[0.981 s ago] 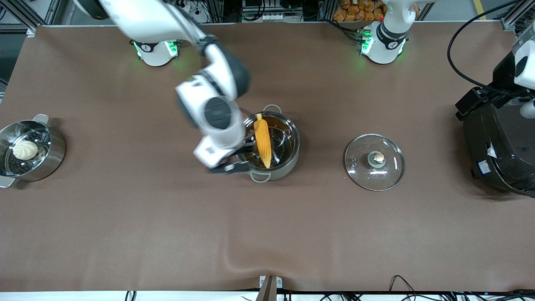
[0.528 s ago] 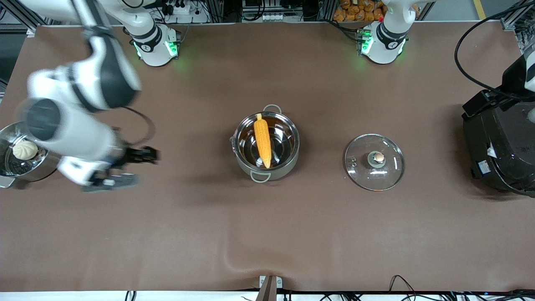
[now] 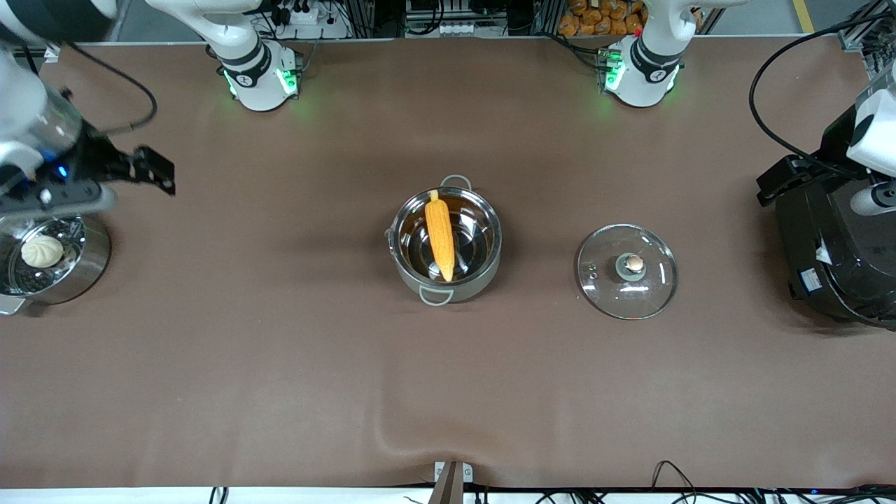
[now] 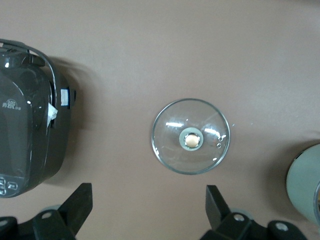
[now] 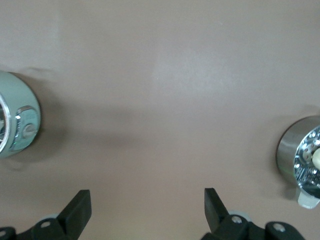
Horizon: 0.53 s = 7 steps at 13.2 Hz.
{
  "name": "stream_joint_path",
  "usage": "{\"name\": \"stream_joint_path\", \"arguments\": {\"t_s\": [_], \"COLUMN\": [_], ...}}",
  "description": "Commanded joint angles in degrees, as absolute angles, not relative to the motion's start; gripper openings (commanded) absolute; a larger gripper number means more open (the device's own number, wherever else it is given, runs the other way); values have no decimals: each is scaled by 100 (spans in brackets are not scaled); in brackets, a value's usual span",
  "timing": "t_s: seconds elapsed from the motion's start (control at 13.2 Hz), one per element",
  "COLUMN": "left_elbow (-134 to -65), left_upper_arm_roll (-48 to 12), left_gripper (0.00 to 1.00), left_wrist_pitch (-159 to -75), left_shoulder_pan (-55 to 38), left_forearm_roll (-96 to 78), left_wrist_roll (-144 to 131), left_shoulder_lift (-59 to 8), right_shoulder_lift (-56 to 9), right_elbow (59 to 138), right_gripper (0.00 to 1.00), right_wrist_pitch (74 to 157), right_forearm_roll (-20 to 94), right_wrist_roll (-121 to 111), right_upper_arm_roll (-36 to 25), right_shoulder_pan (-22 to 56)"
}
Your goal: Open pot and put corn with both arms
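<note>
The steel pot (image 3: pixel 483 269) stands open mid-table, and the corn (image 3: pixel 439 236) lies in it, leaning on the rim. Its glass lid (image 3: pixel 602 283) with the tan knob (image 3: pixel 634 262) lies flat on the table beside the pot, toward the left arm's end. My right gripper (image 3: pixel 126 183) is open and empty, up in the air beside the steamer pot; in its wrist view (image 5: pixel 147 202) only table lies between the fingers. My left gripper (image 3: pixel 794 176) is open and empty, high over the black cooker's edge; its wrist view (image 4: pixel 148 200) shows the lid (image 4: pixel 167 150).
A steel steamer pot (image 3: pixel 87 262) with a white bun (image 3: pixel 42 250) stands at the right arm's end. A big black cooker (image 3: pixel 833 266) stands at the left arm's end. Both show in the wrist views, the steamer pot (image 5: pixel 290 150) and the cooker (image 4: pixel 25 135).
My right arm has swung away from the pot toward the steamer pot's end, gripper empty. The corn stays in the pot. The left arm has barely shifted.
</note>
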State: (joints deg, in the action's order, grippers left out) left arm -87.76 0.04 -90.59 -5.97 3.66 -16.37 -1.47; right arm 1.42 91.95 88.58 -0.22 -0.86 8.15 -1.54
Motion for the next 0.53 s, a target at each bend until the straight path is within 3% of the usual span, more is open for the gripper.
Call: {"name": "stream_joint_path", "arguments": {"t_s": [0.0,0.45], "left_elbow": [-8894,-8965], "left_upper_arm_roll": [97,88], "left_gripper": [100,100], "left_wrist_pitch": [-8947,-8903], "left_shoulder_pan": [-668,-686], "left_forearm_roll": [246,246], "left_wrist_roll": [-1372,-1152], "left_shoulder_lift": [-44,35], "right_shoulder_lift": [500,457], "right_elbow": [9457,9448], "right_gripper": [100,100], "right_wrist_pitch": [8798,9131], "right_forearm_roll": [193,176], "right_wrist_roll": [61,70], "right_upper_arm_roll": [888,879], "right_shoulder_pan": [-492,-826]}}
